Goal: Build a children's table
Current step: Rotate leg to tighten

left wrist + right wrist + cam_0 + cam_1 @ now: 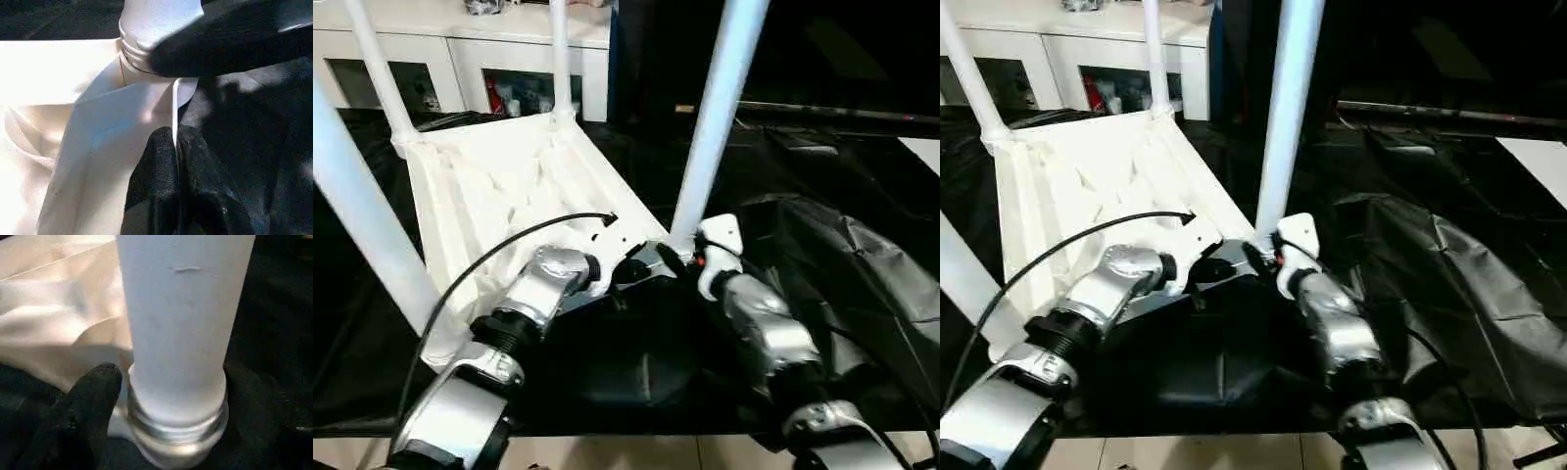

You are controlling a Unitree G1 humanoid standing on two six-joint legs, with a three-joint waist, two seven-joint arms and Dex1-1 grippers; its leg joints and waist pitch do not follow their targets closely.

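White plastic makes up the whole assembly: the tabletop (509, 186) is lying upside down on the black-draped table (862, 294), ribbed underside facing up, so that its corner sockets are open to receive legs from above. All four legs are standing in their sockets. Two far legs (560, 59) are rising at roughly 12 o'clock from the tabletop's centre, one near leg (357, 215) is standing at about 9 o'clock, and the leg being worked (715, 117) is standing at about 3 o'clock, at the near corner facing the robot.

The left gripper (173, 161) is sitting at the tabletop's near edge, just beside that corner. Its fingers (154, 176) are pressed together on the thin upright rim of the tabletop, pinching it. This grip is judged to be steadying the tabletop against turning while the leg is being seated.

The right gripper (171, 396) is positioned around the base of the worked leg, where the ribbed collar (176, 428) is meeting the socket. Its fingers (93, 396) are spread on either side of the tube; whether they are pressing on it cannot be told. The placement low on the leg is judged to be for twisting or pushing the leg home.

A white glass-door cabinet (460, 59) is standing beyond the table at 11 o'clock. No brand, label or legible writing is showing anywhere.
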